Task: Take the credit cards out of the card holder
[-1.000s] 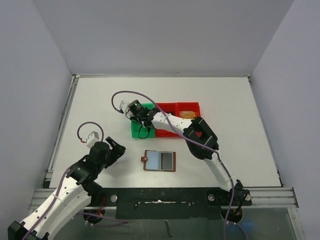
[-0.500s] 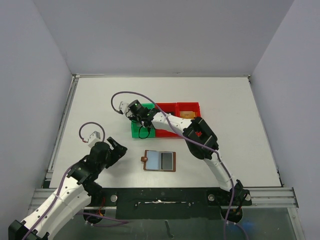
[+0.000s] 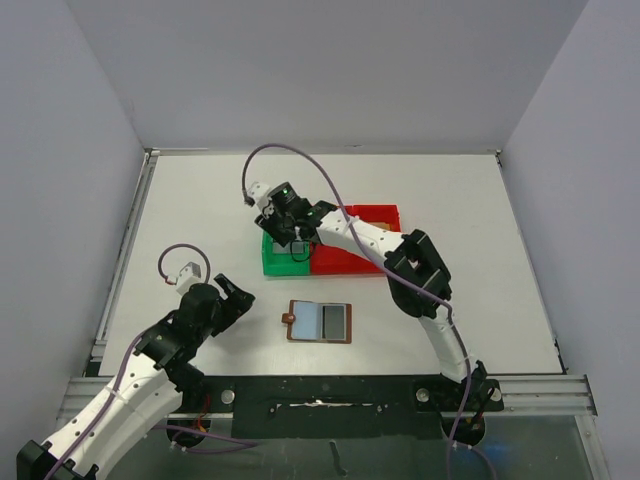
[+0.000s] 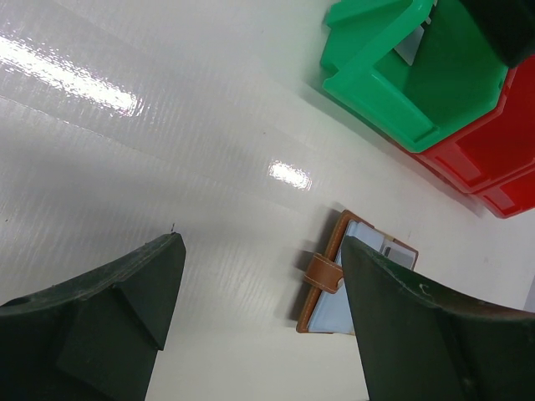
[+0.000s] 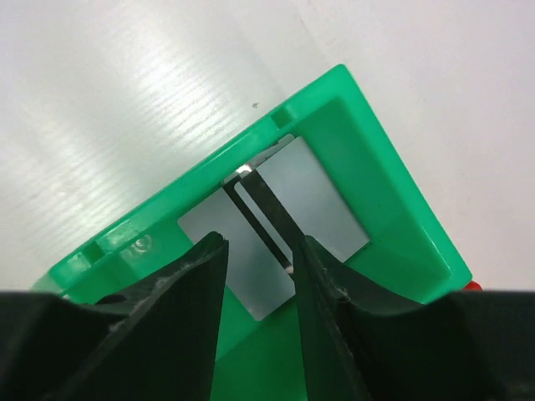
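Right gripper (image 5: 261, 251) above card (image 5: 322, 200) in green bin (image 5: 393, 167), 11 o'clock of wallet (image 3: 319, 321)
Its jaws half apart, empty; left gripper (image 4: 261, 242) gapes empty at wallet's 9 o'clock

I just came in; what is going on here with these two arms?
The right end effector hangs over the green bin, open, and a grey-white card lies flat on the bin floor just below it. The brown card holder lies unfolded on the table, nearer the arms. The left end effector hovers open over bare table to the holder's left, touching nothing.
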Motion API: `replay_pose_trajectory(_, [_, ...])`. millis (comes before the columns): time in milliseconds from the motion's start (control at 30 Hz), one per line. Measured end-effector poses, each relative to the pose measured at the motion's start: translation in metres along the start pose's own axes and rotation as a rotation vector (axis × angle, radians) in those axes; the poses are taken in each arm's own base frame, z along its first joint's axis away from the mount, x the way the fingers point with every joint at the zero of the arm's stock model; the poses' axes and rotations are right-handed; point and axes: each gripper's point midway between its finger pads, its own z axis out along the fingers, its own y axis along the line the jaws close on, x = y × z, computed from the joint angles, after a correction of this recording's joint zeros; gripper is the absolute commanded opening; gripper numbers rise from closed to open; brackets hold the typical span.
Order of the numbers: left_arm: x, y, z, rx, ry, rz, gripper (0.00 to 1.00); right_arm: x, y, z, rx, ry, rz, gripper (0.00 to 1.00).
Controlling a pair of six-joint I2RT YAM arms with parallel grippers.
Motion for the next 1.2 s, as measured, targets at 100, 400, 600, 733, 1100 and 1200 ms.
replay_pose_trajectory(100, [0.0,-0.001,0.0,0.003,-0.002,-0.001,0.76,-0.01,-0.003,-0.013,-0.065,-0.04,0.178,0.18])
replay_pose_trajectory(400, [-0.001,-0.001,-0.001,0.01,-0.005,0.002,0.76,0.002,0.011,-0.019,-0.143,0.017,0.519,0.08])
replay_pose_trajectory(600, [-0.001,-0.001,-0.001,0.01,-0.006,0.008,0.76,0.016,0.04,-0.012,-0.119,0.098,0.542,0.08])
replay_pose_trajectory(733, [-0.001,-0.001,-0.001,0.009,-0.006,0.009,0.76,0.028,0.055,-0.008,-0.104,0.152,0.532,0.08])
replay_pose_trajectory(1100, [-0.001,0.0,-0.001,0.003,-0.004,0.01,0.76,0.048,0.053,0.006,-0.009,0.207,0.546,0.11])
replay_pose_trajectory(1200, [-0.001,0.0,0.0,0.002,-0.003,0.011,0.76,0.047,0.046,0.01,0.028,0.199,0.545,0.13])
